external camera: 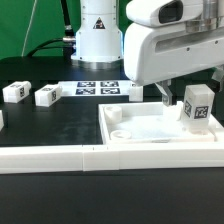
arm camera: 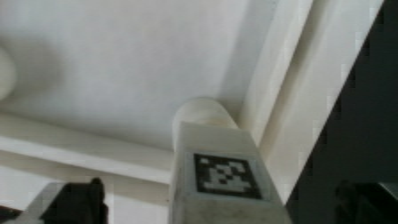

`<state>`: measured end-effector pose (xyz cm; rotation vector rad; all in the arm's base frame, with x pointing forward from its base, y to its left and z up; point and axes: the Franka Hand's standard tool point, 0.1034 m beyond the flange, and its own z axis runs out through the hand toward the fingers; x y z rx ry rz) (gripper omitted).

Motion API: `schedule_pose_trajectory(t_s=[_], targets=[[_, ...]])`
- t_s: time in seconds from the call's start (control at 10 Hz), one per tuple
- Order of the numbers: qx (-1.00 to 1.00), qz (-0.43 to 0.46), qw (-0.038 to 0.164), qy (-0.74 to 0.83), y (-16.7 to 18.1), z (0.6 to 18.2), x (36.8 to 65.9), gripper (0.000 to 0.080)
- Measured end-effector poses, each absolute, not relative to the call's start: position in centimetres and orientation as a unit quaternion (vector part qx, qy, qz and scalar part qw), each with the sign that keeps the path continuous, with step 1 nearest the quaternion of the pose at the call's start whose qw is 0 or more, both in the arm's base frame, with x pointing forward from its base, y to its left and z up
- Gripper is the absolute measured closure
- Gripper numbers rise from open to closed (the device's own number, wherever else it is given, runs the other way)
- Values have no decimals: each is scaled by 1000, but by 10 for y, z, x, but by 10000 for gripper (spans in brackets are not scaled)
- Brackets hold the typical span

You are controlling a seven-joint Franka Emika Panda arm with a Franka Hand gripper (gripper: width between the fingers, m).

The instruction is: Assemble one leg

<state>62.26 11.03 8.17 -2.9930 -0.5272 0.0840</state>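
Note:
A white leg (external camera: 197,105) with a black-and-white tag stands upright in the corner of the large white panel (external camera: 150,132) toward the exterior view's right. My gripper (external camera: 184,98) hangs over it. One finger (external camera: 165,97) shows a little apart from the leg on the exterior view's left; the other finger shows in part at the right edge. In the wrist view the leg (arm camera: 221,165) rises between my gripper's (arm camera: 222,208) fingers, with a gap between it and each dark finger (arm camera: 79,200). The jaws stand open around the leg.
Two more legs (external camera: 14,92) (external camera: 47,95) lie on the black table at the exterior view's left, and part of a third (external camera: 2,118) shows at the edge. The marker board (external camera: 97,88) lies at the back. A long white rail (external camera: 90,158) runs along the front. The robot base (external camera: 97,35) stands behind.

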Motion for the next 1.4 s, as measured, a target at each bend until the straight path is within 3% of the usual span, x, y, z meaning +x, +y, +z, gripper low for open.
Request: schedule_pose_trajectory(t_s=[0.3, 0.6, 0.9, 1.1, 1.4], targets=[[-984, 28, 51, -168, 111, 81, 623, 151], [-983, 32, 54, -173, 105, 64, 636, 151], [-983, 34, 55, -174, 108, 63, 638, 181], [-983, 34, 55, -174, 108, 63, 638, 536], [-984, 34, 54, -167, 108, 63, 638, 530]])
